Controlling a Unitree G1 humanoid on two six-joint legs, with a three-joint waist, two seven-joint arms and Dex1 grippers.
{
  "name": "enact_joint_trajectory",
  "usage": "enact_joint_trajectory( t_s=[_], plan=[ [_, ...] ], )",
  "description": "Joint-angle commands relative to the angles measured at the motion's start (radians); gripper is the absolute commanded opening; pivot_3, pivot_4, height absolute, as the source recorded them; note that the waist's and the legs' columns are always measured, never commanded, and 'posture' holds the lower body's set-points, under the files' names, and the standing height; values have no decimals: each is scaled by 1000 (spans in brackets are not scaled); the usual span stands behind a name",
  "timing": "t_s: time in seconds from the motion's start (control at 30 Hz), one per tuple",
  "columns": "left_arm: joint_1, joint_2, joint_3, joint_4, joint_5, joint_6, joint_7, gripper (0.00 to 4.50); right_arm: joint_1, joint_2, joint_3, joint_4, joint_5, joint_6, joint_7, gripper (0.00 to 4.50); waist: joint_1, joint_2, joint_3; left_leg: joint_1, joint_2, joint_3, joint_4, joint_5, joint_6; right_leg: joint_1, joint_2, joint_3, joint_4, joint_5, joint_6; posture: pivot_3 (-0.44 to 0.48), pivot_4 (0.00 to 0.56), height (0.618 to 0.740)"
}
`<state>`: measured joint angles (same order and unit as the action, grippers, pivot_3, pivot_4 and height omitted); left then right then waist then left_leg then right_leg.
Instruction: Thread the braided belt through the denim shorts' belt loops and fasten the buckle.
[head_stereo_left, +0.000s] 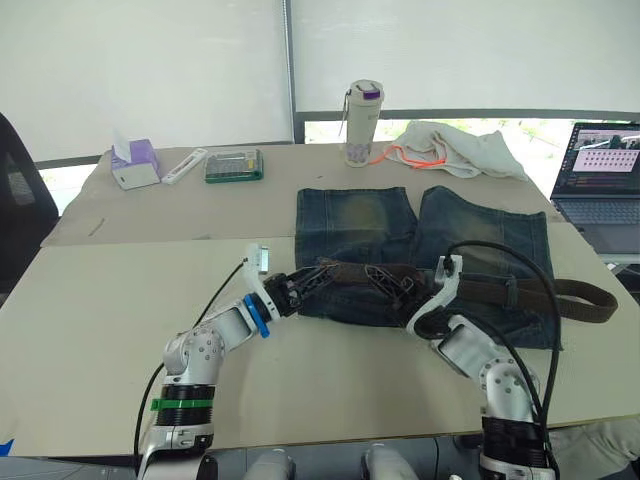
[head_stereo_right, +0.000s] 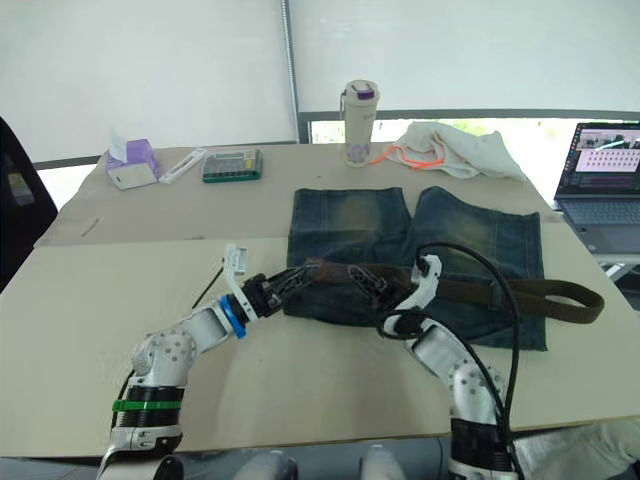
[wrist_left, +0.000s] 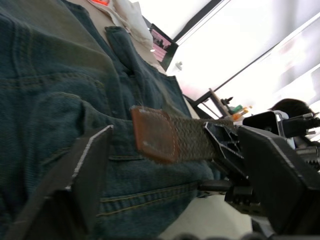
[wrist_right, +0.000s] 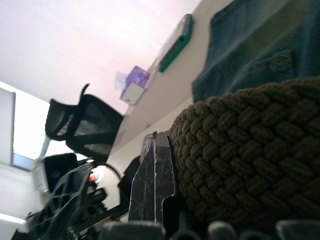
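Nearest, at the table's (head_stereo_left: 90, 340) front part: left gripper (head_stereo_left: 303, 283) reaching toward the waistband edge of the denim shorts (head_stereo_left: 420, 255), fingers spread apart, with the leather tip of the braided belt (wrist_left: 165, 137) lying between them and not pinched. Right gripper (head_stereo_right: 372, 284) further to the right on the same waistband, closed tightly on the braided belt, woven strap pressed against its finger (wrist_right: 152, 185).

Shorts lying flat, waistband toward the robot, both legs pointing away to the far side. Belt laid along the waistband, long axis running left to right; leather tip pointing to the robot's left, other end going past the right edge of the shorts and curving back in a loop (head_stereo_left: 590, 298) on the bare table. Cannot tell where the buckle is, or which belt loops hold the strap.

Farther back: tissue box (head_stereo_left: 134, 163), green case (head_stereo_left: 234, 165), tall bottle (head_stereo_left: 362, 123), white cloth (head_stereo_left: 455, 148) with orange cord. Laptop (head_stereo_left: 603, 185) at the far right.
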<state>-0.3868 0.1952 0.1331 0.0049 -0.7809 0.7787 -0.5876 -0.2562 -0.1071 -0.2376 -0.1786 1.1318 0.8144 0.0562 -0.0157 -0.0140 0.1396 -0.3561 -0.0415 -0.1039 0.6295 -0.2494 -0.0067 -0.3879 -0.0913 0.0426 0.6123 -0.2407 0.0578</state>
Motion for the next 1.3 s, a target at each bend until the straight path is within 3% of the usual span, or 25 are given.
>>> enact_joint_trajectory(
  t_s=[0.03, 0.23, 0.63, 1.17, 1.3],
  plan=[
    [-4, 58, 2, 11, 61, -79, -49, 4465, -43, 38, -63, 16, 7, -39, -137, 0, 0, 0, 0, 0, 0, 0, -1, 0, 0, 0, 0, 0, 0, 0, 0, 0, 150, 740],
    [-11, 143, -31, 44, 155, -168, -124, 4465, -37, 18, -81, 5, 9, 0, -178, 0, 7, 0, 0, 0, -1, 0, 0, 0, 0, 0, -1, 0, -1, 0, -1, 0, 150, 740],
    [-17, 123, -55, 47, 188, -193, -158, 4465, 4, -80, -12, -44, -32, 35, -115, 0, 1, 0, 0, 0, 0, 0, -1, 0, 0, 0, -1, 0, 0, 0, 0, 0, 150, 740],
    [18, 103, -74, 52, 216, -219, -165, 4465, -67, 104, -34, 93, 90, 75, -145, 0, -22, 0, 0, 2, 2, 0, -2, 0, 0, 0, 2, 0, 0, 0, -1, 0, 150, 740],
    [20, 90, -75, 50, 218, -214, -160, 4465, -78, 103, -17, 116, 50, 77, -147, 0, -26, 0, 0, 2, 3, 0, -3, 0, 0, 0, 2, 0, 0, 0, -2, 0, 150, 740]
  ],
)
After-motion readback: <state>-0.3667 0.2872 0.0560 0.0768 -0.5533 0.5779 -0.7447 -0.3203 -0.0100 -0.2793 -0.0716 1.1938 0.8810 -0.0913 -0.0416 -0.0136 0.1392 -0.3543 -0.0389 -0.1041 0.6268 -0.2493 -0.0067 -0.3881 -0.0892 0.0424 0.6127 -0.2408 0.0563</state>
